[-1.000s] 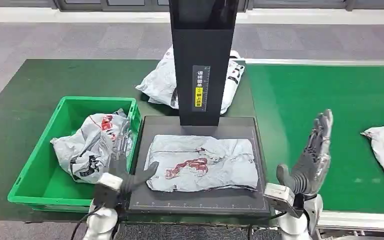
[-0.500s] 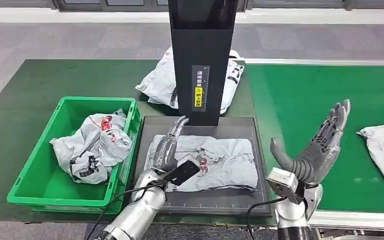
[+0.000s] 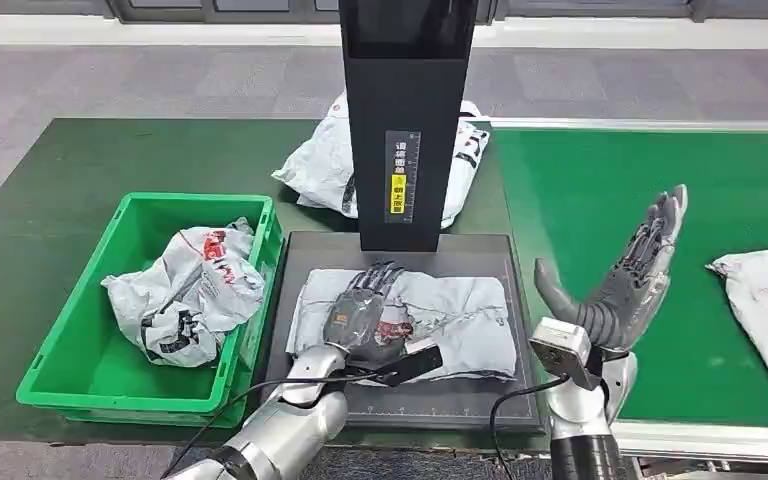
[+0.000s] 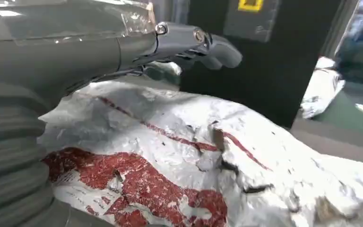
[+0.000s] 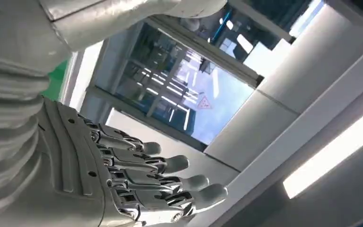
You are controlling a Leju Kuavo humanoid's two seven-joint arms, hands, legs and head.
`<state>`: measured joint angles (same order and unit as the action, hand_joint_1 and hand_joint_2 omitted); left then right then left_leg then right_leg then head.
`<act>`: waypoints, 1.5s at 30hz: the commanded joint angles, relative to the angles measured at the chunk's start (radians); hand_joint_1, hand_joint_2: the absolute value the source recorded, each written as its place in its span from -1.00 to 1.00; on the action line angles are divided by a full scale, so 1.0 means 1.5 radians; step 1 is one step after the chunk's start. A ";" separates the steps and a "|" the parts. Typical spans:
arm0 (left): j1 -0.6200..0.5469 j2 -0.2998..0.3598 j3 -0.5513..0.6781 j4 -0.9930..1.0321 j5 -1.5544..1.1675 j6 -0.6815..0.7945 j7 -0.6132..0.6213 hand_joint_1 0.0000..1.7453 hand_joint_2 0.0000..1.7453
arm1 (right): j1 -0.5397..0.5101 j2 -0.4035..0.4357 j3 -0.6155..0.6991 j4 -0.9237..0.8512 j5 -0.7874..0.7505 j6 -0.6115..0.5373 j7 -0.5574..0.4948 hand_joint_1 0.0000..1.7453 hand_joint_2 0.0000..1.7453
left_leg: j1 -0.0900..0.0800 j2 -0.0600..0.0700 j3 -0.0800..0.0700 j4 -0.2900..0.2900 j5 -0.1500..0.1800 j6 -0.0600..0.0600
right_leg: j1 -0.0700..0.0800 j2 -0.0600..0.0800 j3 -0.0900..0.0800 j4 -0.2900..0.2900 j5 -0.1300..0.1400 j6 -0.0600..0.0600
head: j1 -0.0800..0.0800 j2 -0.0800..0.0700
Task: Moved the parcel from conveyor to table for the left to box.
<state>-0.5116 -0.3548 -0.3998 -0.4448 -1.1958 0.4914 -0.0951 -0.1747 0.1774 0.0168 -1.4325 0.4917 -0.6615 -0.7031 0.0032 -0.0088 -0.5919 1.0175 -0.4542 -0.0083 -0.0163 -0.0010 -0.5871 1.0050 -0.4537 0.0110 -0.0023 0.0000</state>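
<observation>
The parcel (image 3: pixel 410 325) lies flat on the dark plate at the tabletop's front edge, the left robot hand (image 3: pixel 362 318) spread over it gripping nothing — the slick bag could slide away — while the right robot hand (image 3: pixel 625 285) is raised open.

Head view looks down on the parcel (image 3: pixel 405 325); left wrist view shares it close up; right wrist faces ceiling.
</observation>
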 commanded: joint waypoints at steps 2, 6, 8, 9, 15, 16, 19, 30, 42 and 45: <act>-0.020 0.021 -0.059 0.089 -0.087 -0.085 0.061 1.00 1.00 | -0.031 -0.005 0.003 0.054 0.017 0.010 0.003 -1.00 1.00 | 0.000 0.003 0.003 -0.002 0.001 0.000 | 0.000 0.002 0.002 -0.002 0.001 -0.001 | 0.000 0.000; -0.019 0.020 -0.060 0.089 -0.098 -0.095 0.070 1.00 1.00 | -0.027 -0.003 -0.004 0.048 0.015 0.011 0.003 -1.00 1.00 | 0.000 0.003 0.003 -0.002 0.001 0.000 | 0.000 0.002 0.003 -0.002 0.002 -0.001 | 0.000 0.000; -0.019 0.020 -0.059 0.090 -0.098 -0.098 0.069 1.00 1.00 | -0.026 -0.004 -0.005 0.048 0.015 0.011 0.003 -1.00 1.00 | 0.000 0.002 0.003 -0.002 0.001 0.000 | 0.000 0.002 0.003 -0.002 0.002 -0.001 | 0.000 0.000; -0.018 0.019 -0.060 0.090 -0.101 -0.101 0.069 1.00 1.00 | -0.024 -0.003 -0.007 0.048 0.016 0.011 0.003 -1.00 1.00 | 0.000 0.002 0.003 -0.002 0.001 0.000 | 0.000 0.001 0.003 -0.002 0.002 -0.001 | 0.000 0.000; -0.011 0.022 -0.044 0.085 -0.130 -0.109 0.083 1.00 1.00 | -0.022 0.005 -0.013 0.045 0.024 0.017 0.003 -1.00 1.00 | 0.000 0.003 0.004 -0.003 0.002 0.000 | 0.000 0.002 0.003 -0.002 0.002 -0.001 | 0.000 0.000; -0.011 0.022 -0.040 0.085 -0.140 -0.110 0.088 1.00 1.00 | -0.023 0.007 -0.015 0.046 0.026 0.018 0.003 -1.00 1.00 | 0.000 0.003 0.004 -0.002 0.002 0.000 | 0.001 0.002 0.003 -0.003 0.002 -0.001 | 0.000 0.000; -0.011 0.024 -0.024 0.080 -0.170 -0.089 0.091 1.00 1.00 | -0.020 0.007 -0.018 0.044 0.031 0.018 0.003 -1.00 1.00 | 0.000 0.002 0.005 -0.002 0.002 0.000 | 0.000 0.002 0.004 -0.001 0.001 -0.001 | 0.000 0.000; 0.001 0.053 -0.044 -0.071 -0.250 0.138 0.178 1.00 1.00 | 0.022 0.019 -0.041 -0.013 0.047 0.031 0.003 -1.00 1.00 | 0.000 0.001 0.001 -0.001 0.002 0.000 | 0.001 0.001 0.000 -0.001 0.001 -0.001 | 0.000 0.000; -0.089 0.365 -0.329 -0.661 -0.250 0.138 0.529 1.00 1.00 | 0.049 0.016 -0.050 -0.022 0.048 0.015 0.003 -1.00 1.00 | 0.001 0.001 -0.003 0.001 0.002 -0.002 | 0.002 0.001 -0.005 0.002 0.001 -0.002 | 0.000 0.000; -0.066 0.399 -0.263 -0.725 -0.250 0.138 0.500 1.00 1.00 | 0.062 0.008 -0.046 -0.033 0.035 0.012 0.003 -1.00 1.00 | 0.002 0.002 -0.003 0.000 0.002 -0.002 | 0.002 0.002 -0.004 0.001 0.001 -0.002 | 0.000 0.000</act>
<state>-0.5276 -0.0505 -0.7009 -1.1150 -1.5198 0.6970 0.6566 -0.1073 0.1904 0.0027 -1.4538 0.5711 -0.6352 -0.7031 0.0055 -0.0074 -0.5943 1.0173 -0.4509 -0.0101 -0.0140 0.0004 -0.5910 1.0061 -0.4521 0.0098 -0.0019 0.0000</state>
